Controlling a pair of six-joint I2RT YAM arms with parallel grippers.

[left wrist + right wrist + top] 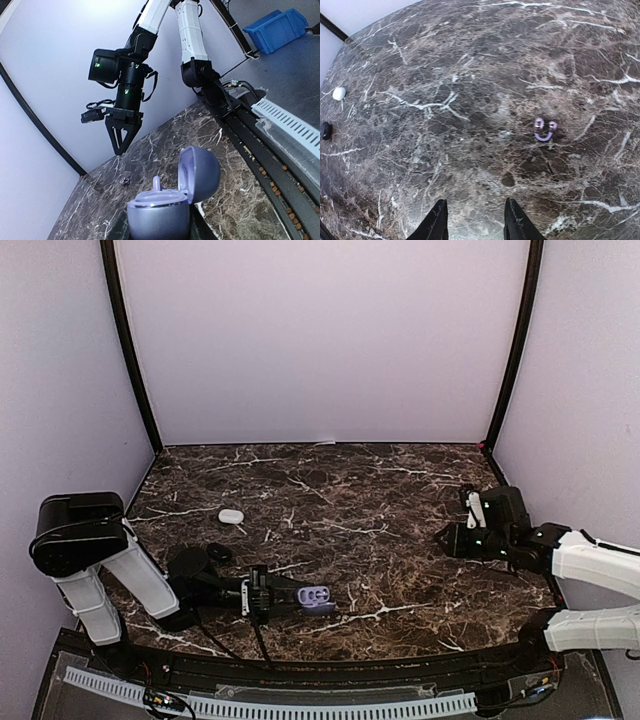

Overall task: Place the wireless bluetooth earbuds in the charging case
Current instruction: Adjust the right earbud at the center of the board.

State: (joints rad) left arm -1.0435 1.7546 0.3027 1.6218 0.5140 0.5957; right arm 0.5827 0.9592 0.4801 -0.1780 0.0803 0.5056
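A dark, white-veined table (470,60) is seen across the whole view. A purple earbud (544,129) is laid on it right of centre, ahead of the claw (475,222) and untouched by it. The claw's two black fingertips (439,220) are held apart at the bottom edge, nothing between them. A white oval thing (339,93) is seen far left, and near it a black thing (325,130), cut off by the edge.

We find soft, even light, brightest on the pale lilac walls (320,340). The dark brown white-veined marble tabletop (400,490) reads dim, with faint shadows. At the bottom centre of the left wrist view, the open lavender pebble-shaped case (157,215) looks slightly soft. The right wrist view bows at its edges.
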